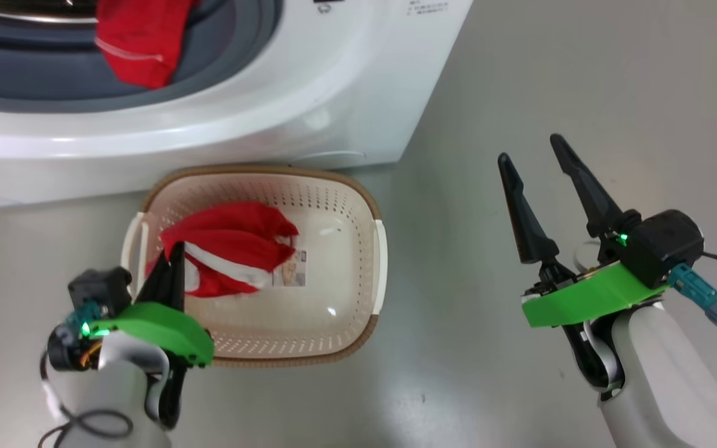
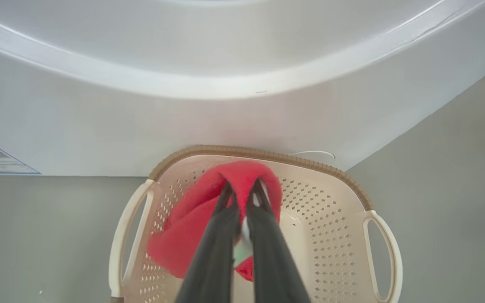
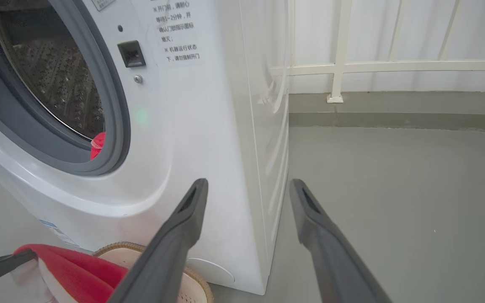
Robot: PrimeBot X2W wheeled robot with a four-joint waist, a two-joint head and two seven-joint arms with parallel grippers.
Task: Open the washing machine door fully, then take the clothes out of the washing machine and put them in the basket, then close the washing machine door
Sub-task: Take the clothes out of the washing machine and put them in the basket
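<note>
- The washing machine (image 1: 346, 93) stands at the top of the head view, its drum mouth and grey rubber ring (image 1: 221, 68) uncovered; the steel drum shows in the right wrist view
- The floor (image 1: 551, 74) is bare grey to the right of the machine, and anything dropped there would miss the basket
- The basket (image 1: 358, 194) sits on the floor just beside the machine's front, below the drum mouth; it looks light, so a forearm brushing its rim could push it out of line
- A red garment (image 1: 234, 236) with white trim lies mostly inside the basket, towards its left end
- A second red garment (image 1: 140, 37) hangs over the grey rubber ring at the drum's lip; I judge it the main risk, since it could slide out onto the floor, or be pinched if the door shuts before it is lifted out
- The right gripper (image 1: 531, 149) hovers over bare floor well to the right of the basket, fingers spread wide and holding nothing
- The left gripper (image 2: 243, 187) is over the basket's left part, fingers drawn narrow and pinching the red garment; if the cloth clings as they part, it could be dragged back over the rim
- A paper label (image 1: 290, 269) lies on the basket's bottom, partly covered by the red garment
</note>
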